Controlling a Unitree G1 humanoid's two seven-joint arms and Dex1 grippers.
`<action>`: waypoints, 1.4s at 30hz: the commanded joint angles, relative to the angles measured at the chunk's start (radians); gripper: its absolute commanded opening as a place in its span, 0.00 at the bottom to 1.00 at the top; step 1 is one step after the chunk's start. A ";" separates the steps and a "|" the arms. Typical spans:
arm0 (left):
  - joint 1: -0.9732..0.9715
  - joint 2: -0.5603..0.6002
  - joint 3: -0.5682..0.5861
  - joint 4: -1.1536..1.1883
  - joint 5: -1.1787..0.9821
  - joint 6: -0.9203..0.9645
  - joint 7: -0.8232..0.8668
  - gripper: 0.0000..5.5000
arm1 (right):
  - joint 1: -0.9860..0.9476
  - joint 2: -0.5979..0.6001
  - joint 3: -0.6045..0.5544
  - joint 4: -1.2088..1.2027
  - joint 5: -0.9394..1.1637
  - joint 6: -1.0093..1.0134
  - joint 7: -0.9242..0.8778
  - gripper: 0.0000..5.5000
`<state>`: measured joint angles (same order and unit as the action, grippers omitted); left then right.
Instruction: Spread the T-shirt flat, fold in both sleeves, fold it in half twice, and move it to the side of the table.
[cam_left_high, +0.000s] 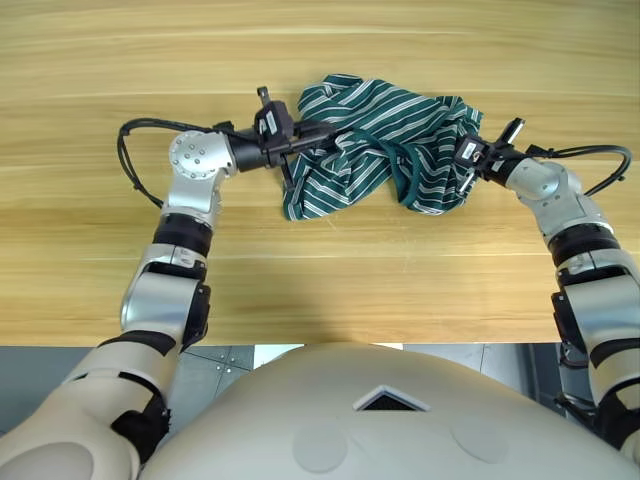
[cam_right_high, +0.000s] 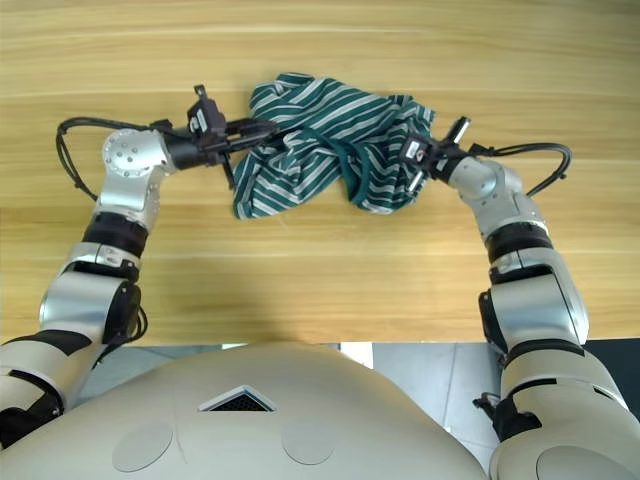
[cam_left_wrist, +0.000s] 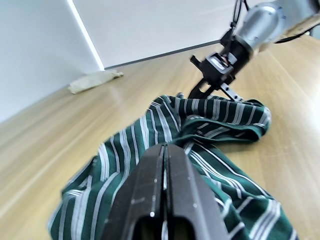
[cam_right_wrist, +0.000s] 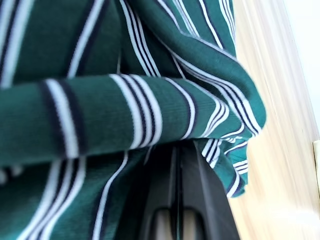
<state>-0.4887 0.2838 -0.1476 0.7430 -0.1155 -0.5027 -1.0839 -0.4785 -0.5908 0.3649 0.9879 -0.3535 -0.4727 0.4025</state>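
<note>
A crumpled green T-shirt (cam_left_high: 380, 140) with white stripes lies bunched in the middle of the wooden table (cam_left_high: 320, 280). My left gripper (cam_left_high: 325, 132) reaches in from the left. Its fingers (cam_left_wrist: 155, 180) are pressed together at a fold on the shirt's left edge. My right gripper (cam_left_high: 460, 178) is at the shirt's right edge, shut, and striped cloth (cam_right_wrist: 125, 100) drapes over its fingertips and hides them. In the left wrist view the right gripper (cam_left_wrist: 215, 70) shows beyond the far side of the shirt (cam_left_wrist: 210, 130).
Bare wood surrounds the shirt on every side, and the table's front edge (cam_left_high: 300, 343) runs close to my body. A small beige object (cam_left_wrist: 95, 80) lies by the white wall beyond the table. Black cables (cam_left_high: 135, 150) loop out from both wrists.
</note>
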 joint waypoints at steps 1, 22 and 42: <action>0.024 0.042 -0.032 -0.031 0.055 -0.095 -0.010 0.16 | 0.062 0.023 0.043 0.053 -0.051 0.030 0.030 0.00; -0.244 -0.005 -0.278 0.537 0.661 -0.128 0.842 0.33 | 0.239 -0.149 -0.301 -0.821 0.578 0.018 0.381 0.00; -0.228 -0.037 -0.273 0.523 0.621 -0.172 0.794 0.33 | -0.201 0.332 0.216 -0.028 -0.126 0.020 0.204 0.00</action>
<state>-0.7218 0.2562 -0.4158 1.2638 0.5057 -0.6761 -0.2768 -0.6850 -0.2579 0.5587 0.9271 -0.4495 -0.4517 0.5905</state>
